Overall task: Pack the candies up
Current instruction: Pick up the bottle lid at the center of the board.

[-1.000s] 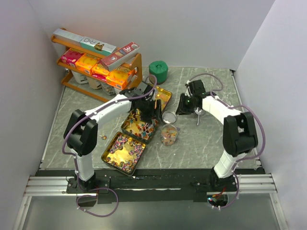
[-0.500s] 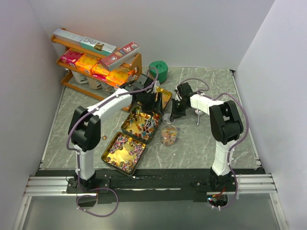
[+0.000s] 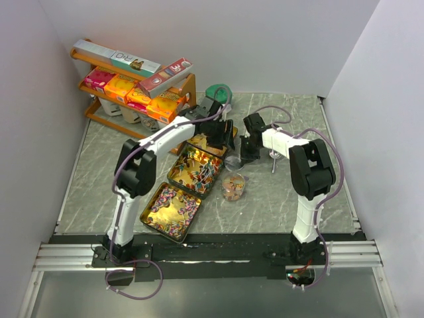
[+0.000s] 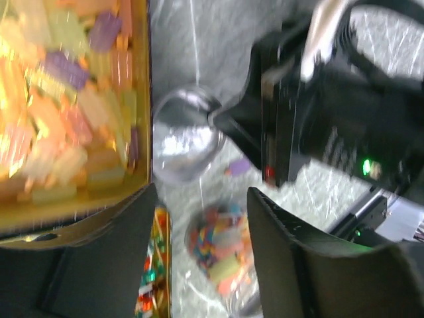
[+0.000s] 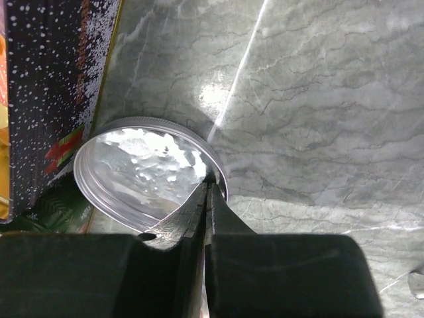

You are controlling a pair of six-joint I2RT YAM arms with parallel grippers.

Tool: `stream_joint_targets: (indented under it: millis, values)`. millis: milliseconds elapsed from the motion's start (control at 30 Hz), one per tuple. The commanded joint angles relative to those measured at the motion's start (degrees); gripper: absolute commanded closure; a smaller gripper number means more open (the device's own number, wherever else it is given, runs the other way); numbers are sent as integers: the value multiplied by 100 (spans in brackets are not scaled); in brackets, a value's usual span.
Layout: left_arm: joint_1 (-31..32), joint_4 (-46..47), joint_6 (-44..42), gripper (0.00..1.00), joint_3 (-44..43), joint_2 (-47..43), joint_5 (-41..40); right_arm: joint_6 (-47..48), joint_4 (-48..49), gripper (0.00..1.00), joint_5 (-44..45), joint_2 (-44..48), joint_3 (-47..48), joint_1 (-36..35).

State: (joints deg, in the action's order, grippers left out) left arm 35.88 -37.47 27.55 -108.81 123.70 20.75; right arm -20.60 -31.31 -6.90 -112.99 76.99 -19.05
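Candies fill three gold tins: pink-purple ones in the near tin (image 3: 171, 211), red-blue-yellow ones in the middle tin (image 3: 195, 171), and pastel orange-yellow ones in the far tin (image 4: 66, 99). A clear jar (image 3: 232, 186) holds mixed candies and also shows in the left wrist view (image 4: 222, 248). My left gripper (image 3: 222, 136) hovers over the far tin's edge, open and empty (image 4: 202, 195). My right gripper (image 3: 242, 154) is shut on the rim of the silver lid (image 5: 149, 169), which lies on the table beside the jar.
An orange rack (image 3: 132, 86) with cardboard boxes stands at the back left. A green object (image 3: 217, 93) is partly hidden behind the left arm. A small metal piece (image 3: 273, 159) stands right of the right gripper. Loose candies lie on the table (image 3: 142, 190) and near the lid (image 4: 238, 165).
My left gripper moved from the middle tin back to the far tin. My right gripper came down to the lid and now pinches its rim.
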Motion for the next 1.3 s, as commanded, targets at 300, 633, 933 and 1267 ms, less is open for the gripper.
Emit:
stream_joint_targets:
  millis: [300,633,933,1267]
  values:
    - [262,152,-364,52,-509,734,323,-813,-972,100,953,189,-193,33]
    - [560,380,-549,52,-711,1104,833,-1192,-1080,100,1630,830,-659,94]
    - [657,338,-355,56,-1115,1604,790,-858,-412,100,1165,1279,-852,94]
    - [710,-146,-593,61,-1115,1763,-255,-515,-226,100,496,1227,-782,42]
